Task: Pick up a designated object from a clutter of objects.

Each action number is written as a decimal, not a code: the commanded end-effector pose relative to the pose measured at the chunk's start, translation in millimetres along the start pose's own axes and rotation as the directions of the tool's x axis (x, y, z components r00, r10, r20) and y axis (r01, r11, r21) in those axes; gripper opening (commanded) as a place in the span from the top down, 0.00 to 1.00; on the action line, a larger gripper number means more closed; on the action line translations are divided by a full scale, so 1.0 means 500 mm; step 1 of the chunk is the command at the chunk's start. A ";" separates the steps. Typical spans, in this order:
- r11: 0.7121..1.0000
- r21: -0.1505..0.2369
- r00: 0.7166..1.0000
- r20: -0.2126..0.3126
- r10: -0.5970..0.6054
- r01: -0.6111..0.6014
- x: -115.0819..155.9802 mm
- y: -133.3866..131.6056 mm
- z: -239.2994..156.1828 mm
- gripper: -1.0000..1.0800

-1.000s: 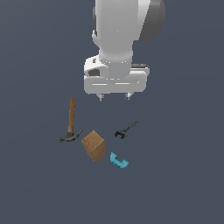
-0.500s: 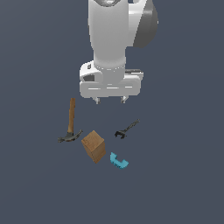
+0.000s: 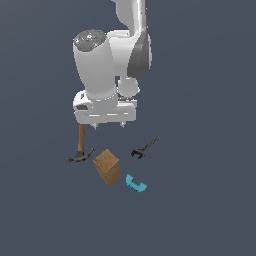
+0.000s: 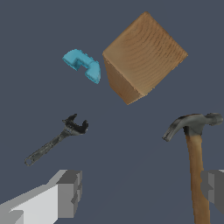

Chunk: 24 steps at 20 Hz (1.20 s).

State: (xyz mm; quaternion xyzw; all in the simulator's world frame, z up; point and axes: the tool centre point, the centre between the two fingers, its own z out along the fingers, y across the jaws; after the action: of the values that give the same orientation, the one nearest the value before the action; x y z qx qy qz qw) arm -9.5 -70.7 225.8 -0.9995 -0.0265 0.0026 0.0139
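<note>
The hammer (image 3: 81,145) lies on the floor with its brown wooden handle (image 4: 195,168) pointing away and its dark grey head (image 4: 191,123) nearest the wooden block (image 3: 107,167). My gripper (image 3: 109,126) hovers open above the handle's far end, a little toward the exterior view's right of it. In the wrist view the gripper (image 4: 142,190) holds nothing, and one finger (image 4: 213,187) sits right beside the handle. The hand hides the top of the handle in the exterior view.
The block (image 4: 142,57) sits tilted next to the hammer head. A small black wrench (image 3: 145,148) (image 4: 54,141) lies to the exterior view's right. A cyan curved piece (image 3: 135,184) (image 4: 83,64) rests near the block's front.
The arm has swung toward the exterior view's left and come lower, bringing the open gripper over the hammer handle. The objects have not moved.
</note>
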 end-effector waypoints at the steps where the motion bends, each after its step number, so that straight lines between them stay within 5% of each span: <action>1: 1.000 0.003 1.000 -0.003 0.005 -0.005 -0.017 0.050 0.045 0.04; 12: 1.000 -0.008 1.000 -0.010 0.028 -0.028 -0.147 0.249 0.230 0.04; 24: 0.999 -0.027 0.999 -0.006 0.040 -0.040 -0.239 0.330 0.308 0.04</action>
State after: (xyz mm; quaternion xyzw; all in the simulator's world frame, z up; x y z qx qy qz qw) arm -118.6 -235.4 69.7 -1.0000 -0.0061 0.0001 0.0012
